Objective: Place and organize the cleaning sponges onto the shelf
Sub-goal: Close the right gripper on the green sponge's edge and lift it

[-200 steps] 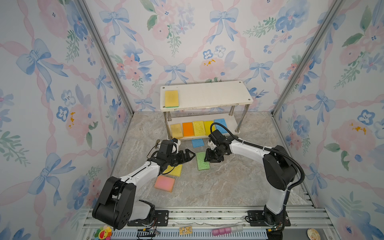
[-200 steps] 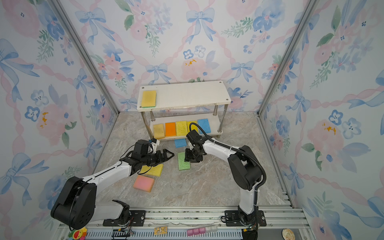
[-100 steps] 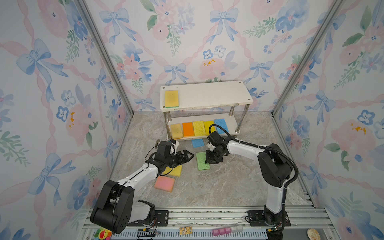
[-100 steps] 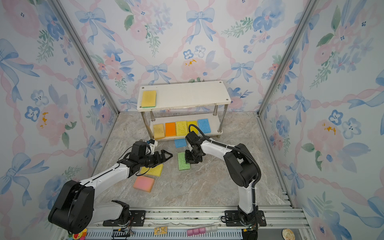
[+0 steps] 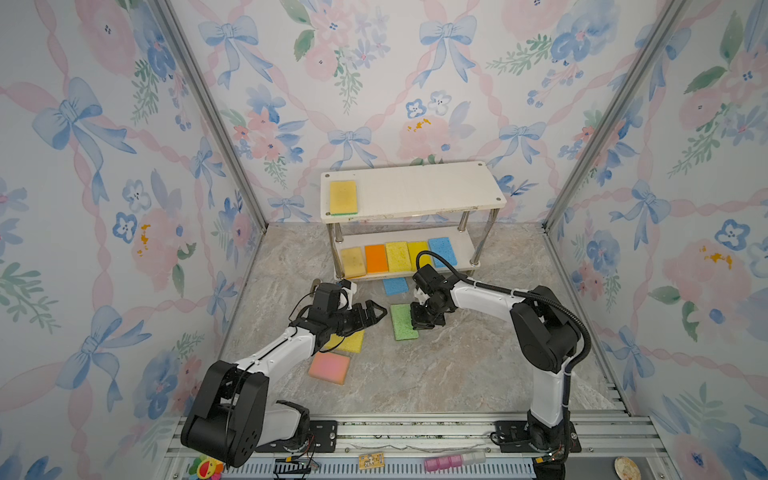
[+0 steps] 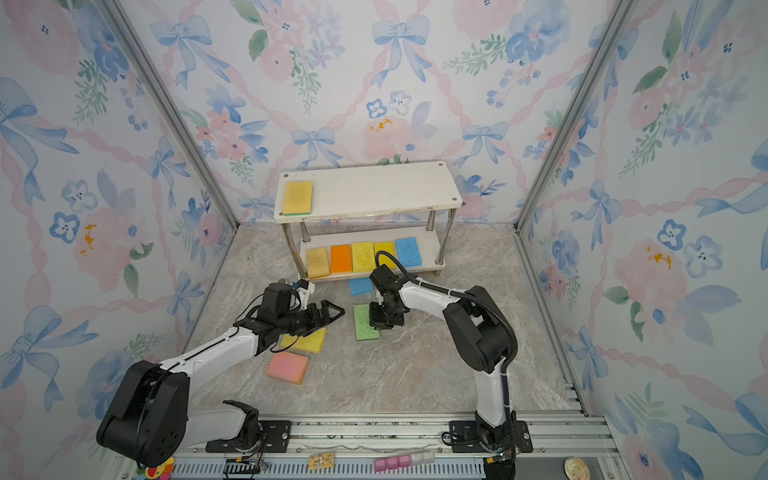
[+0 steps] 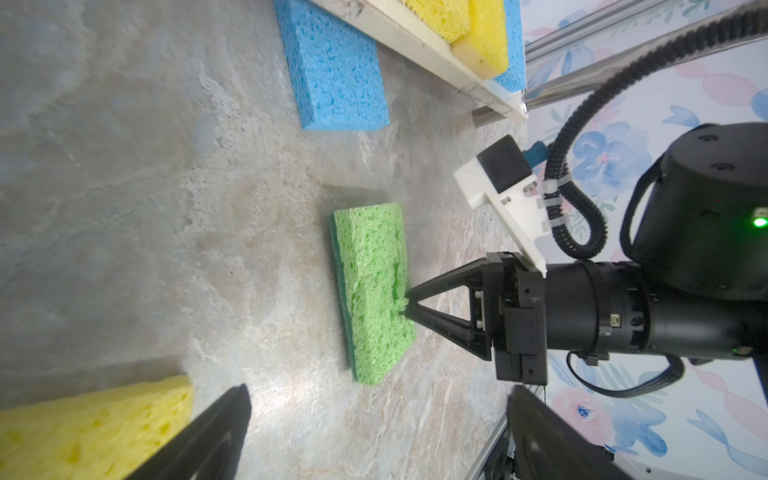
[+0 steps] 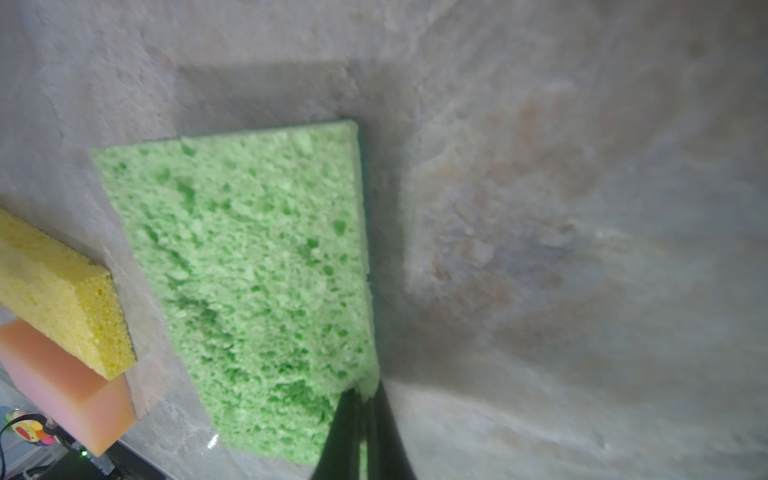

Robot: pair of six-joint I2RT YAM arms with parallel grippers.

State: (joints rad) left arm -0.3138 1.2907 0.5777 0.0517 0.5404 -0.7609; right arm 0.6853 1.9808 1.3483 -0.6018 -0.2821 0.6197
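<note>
Since a second ago the right gripper (image 7: 406, 306) has gone from half-spread to pressed together. It now nips the long edge of the green sponge (image 5: 402, 322), which lies flat on the marbled floor (image 5: 436, 374) just in front of the shelf (image 5: 424, 191). Both wrist views show the foam bunched up between the tips. The left gripper (image 5: 376, 315) hasn't really budged: it hangs spread wide, holding nothing, over the floor yellow sponge (image 5: 347, 341), and points at the green one.

Sponge count is ten in total.

Top board has one. That's the top yellow sponge (image 5: 343, 197), with a green underside, sitting at the left end in both top views.

Lower board has five in a tidy row. Left to right: tan-yellow sponge (image 5: 353, 262), orange sponge (image 5: 376, 257), yellow sponge (image 5: 397, 255), second yellow sponge (image 5: 417, 249) partly behind the right arm's cable, and blue sponge (image 5: 442, 250).

Floor has four: the green one in the pinch, the floor blue sponge (image 5: 395, 286) right by the shelf's front edge, the yellow one under the left arm, and the pink sponge (image 5: 329, 368) just beside that, nearer the rail.

One shelf, two white boards, four shiny posts, two arms.
</note>
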